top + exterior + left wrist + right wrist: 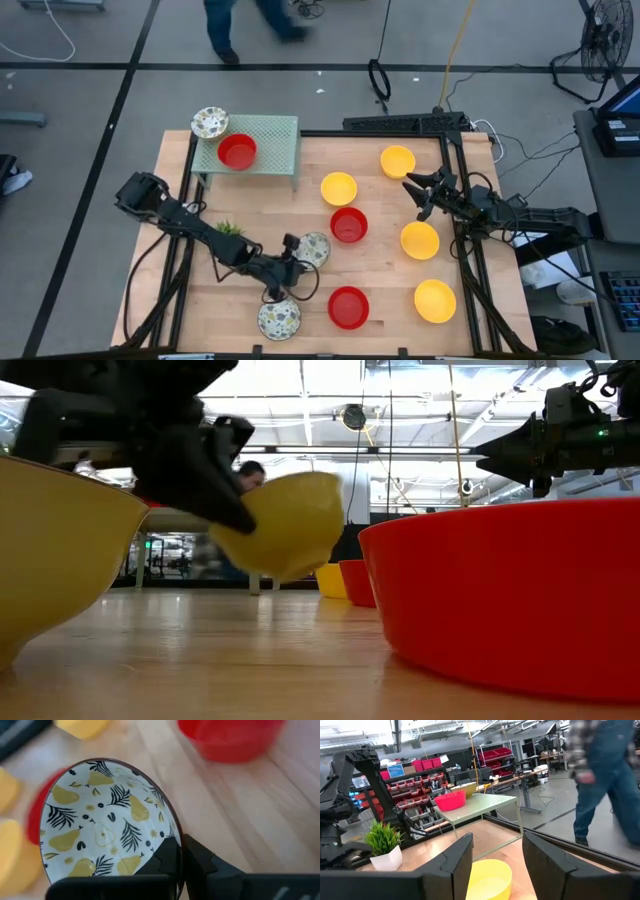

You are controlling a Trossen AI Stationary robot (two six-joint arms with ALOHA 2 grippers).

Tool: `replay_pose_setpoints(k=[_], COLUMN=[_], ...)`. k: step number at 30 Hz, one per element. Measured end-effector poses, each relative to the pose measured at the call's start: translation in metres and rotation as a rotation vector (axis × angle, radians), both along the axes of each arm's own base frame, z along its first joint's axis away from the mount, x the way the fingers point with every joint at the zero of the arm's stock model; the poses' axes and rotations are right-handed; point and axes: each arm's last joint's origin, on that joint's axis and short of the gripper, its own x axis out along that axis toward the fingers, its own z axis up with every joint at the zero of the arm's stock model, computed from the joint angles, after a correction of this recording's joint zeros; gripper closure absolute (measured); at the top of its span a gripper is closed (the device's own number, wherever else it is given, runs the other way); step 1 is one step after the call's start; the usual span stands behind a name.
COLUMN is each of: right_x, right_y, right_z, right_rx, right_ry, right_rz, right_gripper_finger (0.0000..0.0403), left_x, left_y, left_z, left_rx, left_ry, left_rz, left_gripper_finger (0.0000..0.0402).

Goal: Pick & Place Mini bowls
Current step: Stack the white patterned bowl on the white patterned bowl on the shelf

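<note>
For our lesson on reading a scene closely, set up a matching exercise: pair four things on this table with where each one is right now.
Things:
1. patterned bowl with pears
2. red bowl
3. small green plant
4. right gripper

Places:
A. on the pale green mesh rack
B. open, above the table among the yellow bowls
C. clamped by its rim in the left gripper
D. on the table beside the left arm

Pairs: 1-C, 2-A, 3-D, 4-B
</note>
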Motion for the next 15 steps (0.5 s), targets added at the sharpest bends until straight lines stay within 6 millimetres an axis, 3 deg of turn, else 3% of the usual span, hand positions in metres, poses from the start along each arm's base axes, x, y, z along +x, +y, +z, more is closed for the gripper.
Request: replay_pose_setpoints(k=[7, 15], right_x=[0.0, 0.0], right_y=[0.0, 0.0], right_z=[0.0, 0.0], right_rx=[0.0, 0.0], right_ry=[0.0, 0.0], right_rz=[0.0, 0.0], right_gripper_finger=[0.0241, 0.0241], left_x=[-0.002, -0.016], left_y=[0.0, 0.028], left_z=[0.028, 0.085], left_rx=[0.058, 0.047], left_ry=[-0.169, -0.366], left_rz=[0.068, 0.289], left_gripper_finger=[0.0392, 0.0388])
